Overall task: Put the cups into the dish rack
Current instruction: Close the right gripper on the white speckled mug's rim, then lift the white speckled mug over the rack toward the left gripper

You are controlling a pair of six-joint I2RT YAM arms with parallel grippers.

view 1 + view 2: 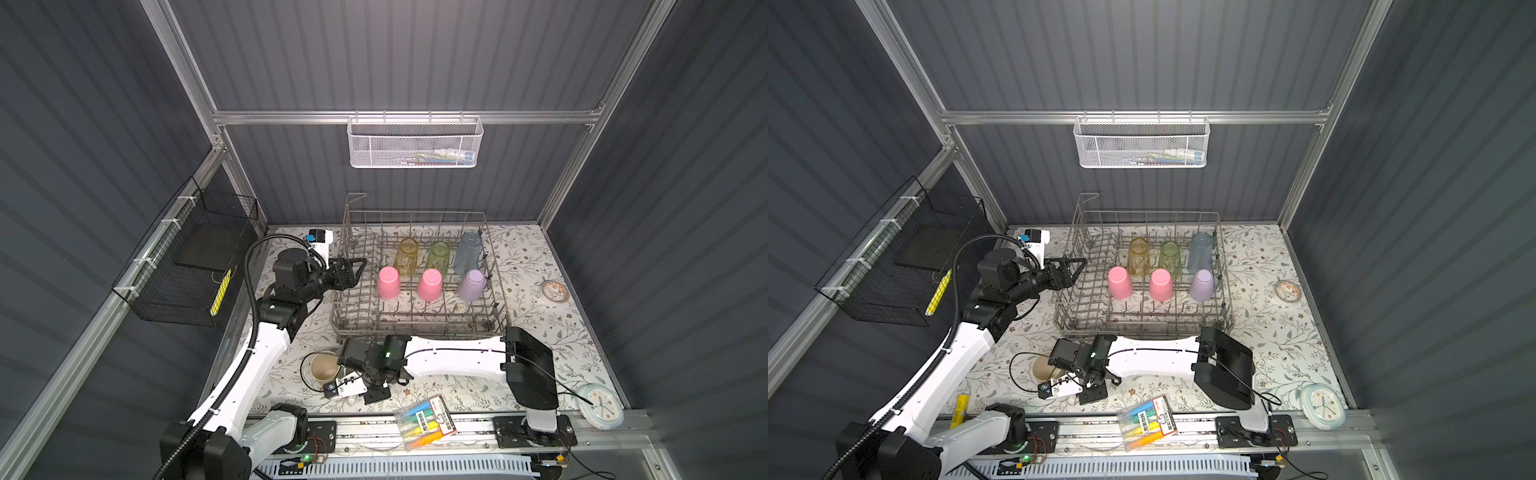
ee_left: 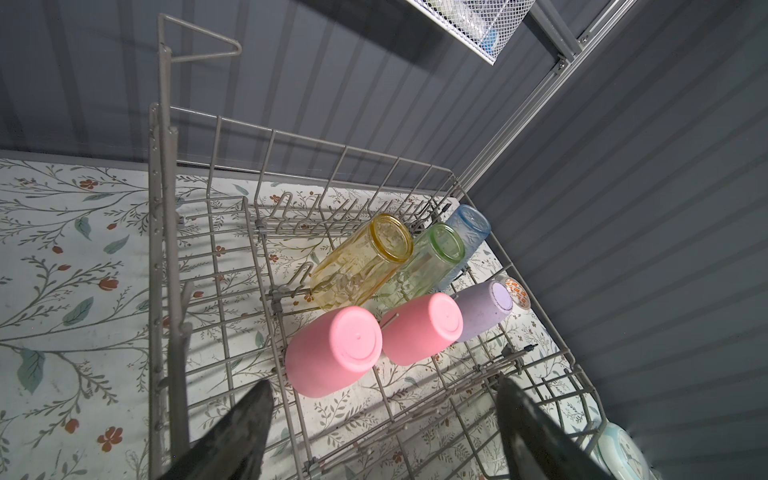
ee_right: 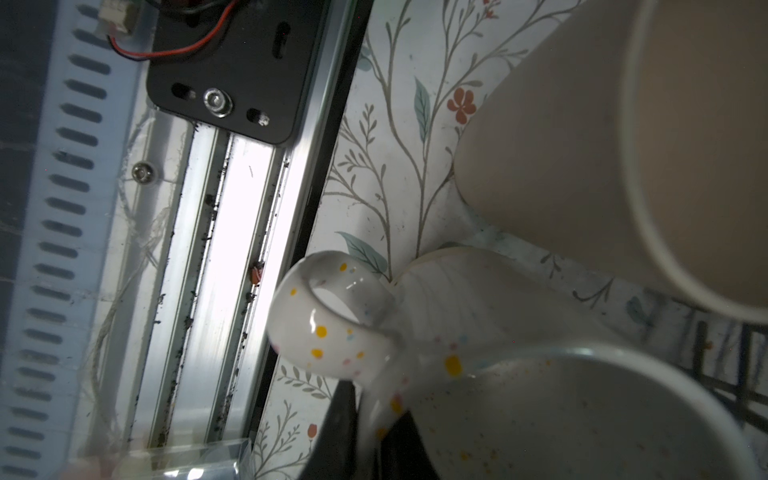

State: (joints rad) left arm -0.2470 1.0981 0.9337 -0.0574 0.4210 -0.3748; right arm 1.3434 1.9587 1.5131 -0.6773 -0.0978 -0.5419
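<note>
speckled mug (image 3: 540, 415) rim pinched in right jaws, body cut off, left jaws wide, empty

Both top views look steeply down from high above the near edge of the floral-patterned tabletop (image 1: 540, 332), facing the ribbed back wall. They share almost the whole scene, both arms and the large grey wire dish rack (image 1: 415, 326) included, with only a slight sideways shift between them.

The left wrist camera sits close beside that rack and looks across it, between the dark fingers of the left pincer (image 2: 382, 382), towards the right wall.

The right wrist camera hangs very near a cream speckled handled mug (image 3: 540, 415) and a beige tumbler (image 3: 540, 145). It faces down towards the aluminium rail (image 3: 241, 199) at the tabletop's near edge. Tumbler and rail also appear in both top views.
</note>
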